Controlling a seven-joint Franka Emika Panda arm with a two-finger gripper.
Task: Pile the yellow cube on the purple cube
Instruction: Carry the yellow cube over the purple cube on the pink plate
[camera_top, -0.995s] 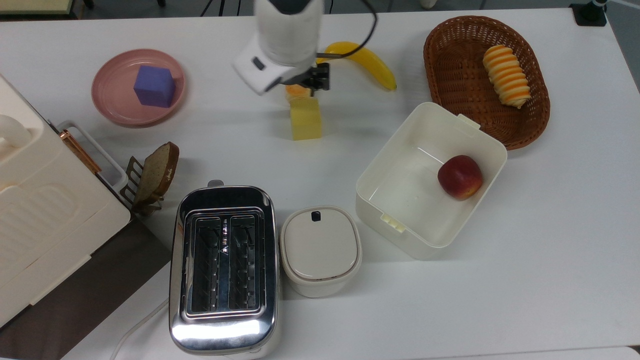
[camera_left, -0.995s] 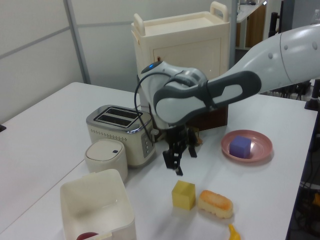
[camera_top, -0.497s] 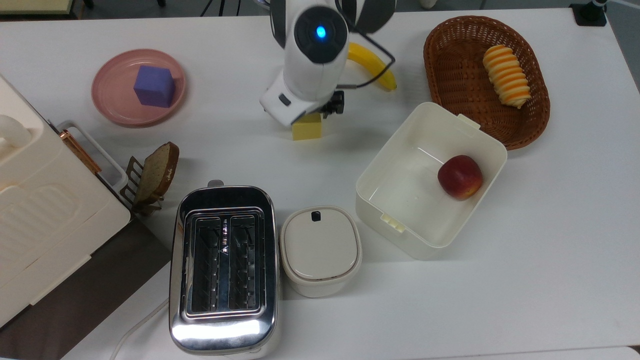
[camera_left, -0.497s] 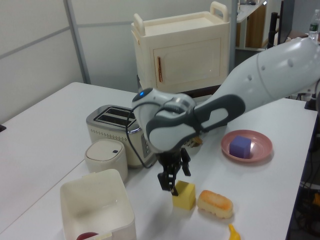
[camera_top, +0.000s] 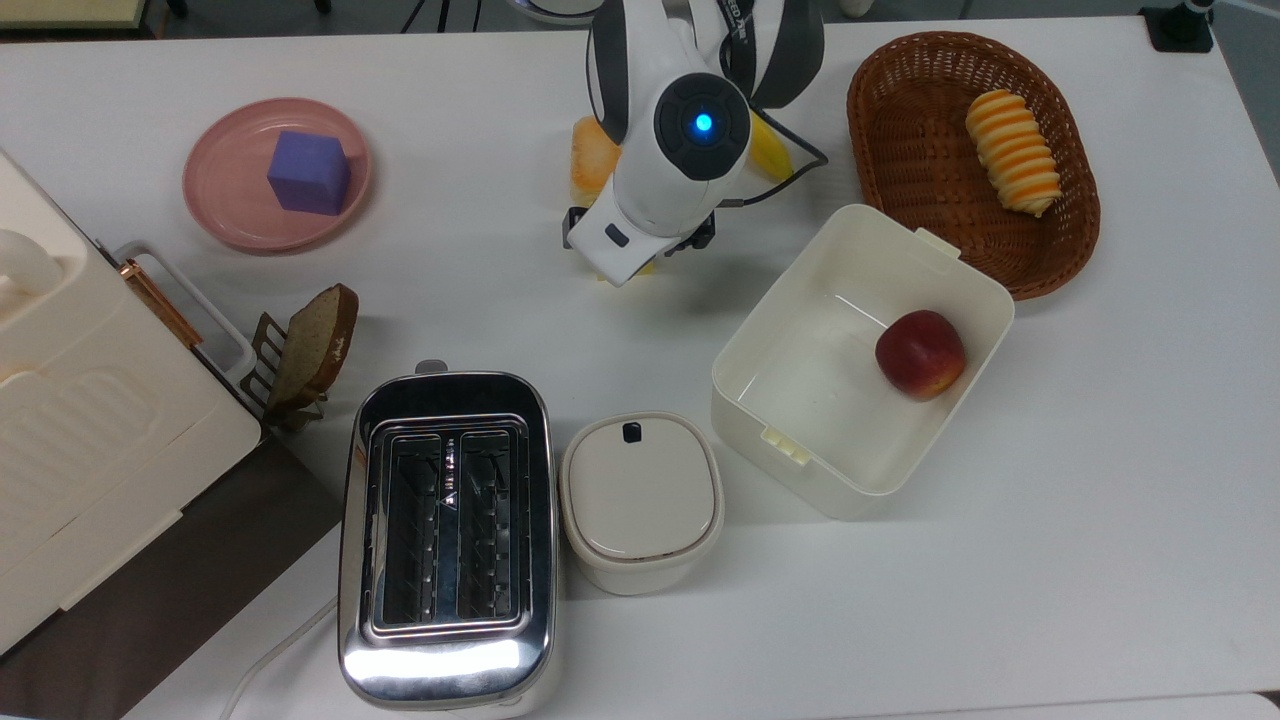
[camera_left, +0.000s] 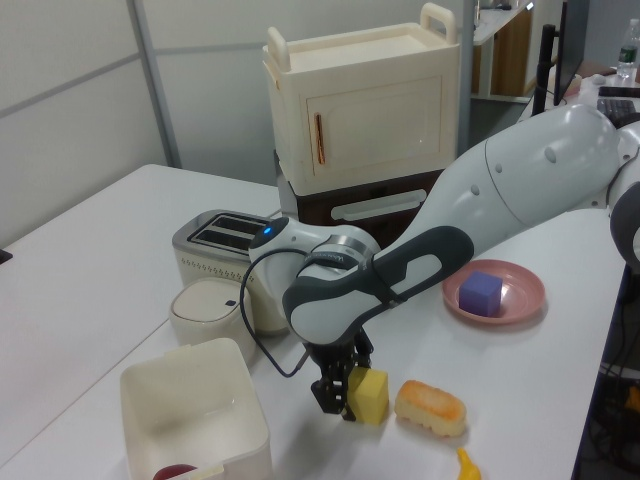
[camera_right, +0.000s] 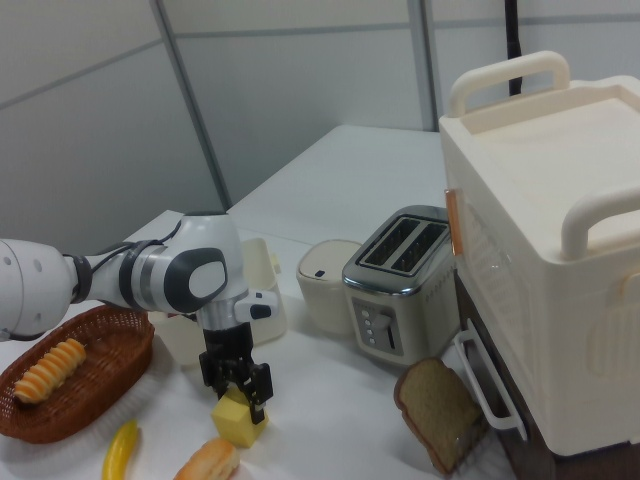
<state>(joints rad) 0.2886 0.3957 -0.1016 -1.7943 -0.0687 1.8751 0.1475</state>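
Fingers of the gripper (camera_right: 238, 389) sit spread on either side of the yellow cube (camera_right: 238, 418), which rests on the white table (camera_top: 1000, 560); in the left view the gripper (camera_left: 338, 392) is down at the yellow cube (camera_left: 370, 395), one dark finger against the cube's side, though whether the cube is pinched tight I cannot tell. In the top view the arm's wrist covers most of the cube, and a sliver of yellow (camera_top: 648, 268) shows at its lower edge. The purple cube (camera_top: 308, 172) lies in the pink plate (camera_top: 220, 190), well apart from the yellow cube, toward the top view's left; in the left view the purple cube (camera_left: 481, 293) and pink plate (camera_left: 520, 305) are to the right of the arm. An orange-topped bread roll (camera_left: 430, 406) lies just beside the yellow cube, on the left view's right. A banana (camera_right: 119, 450) lies near the brown basket (camera_top: 890, 180), which holds a striped roll (camera_top: 1012, 150). The open white box (camera_top: 800, 440) holds a red apple (camera_top: 919, 354). A toaster (camera_top: 445, 540) and a lidded white jar (camera_top: 640, 500) stand side by side, and a slice of bread (camera_top: 318, 342) leans in a small rack near the cream cabinet (camera_right: 560, 250)
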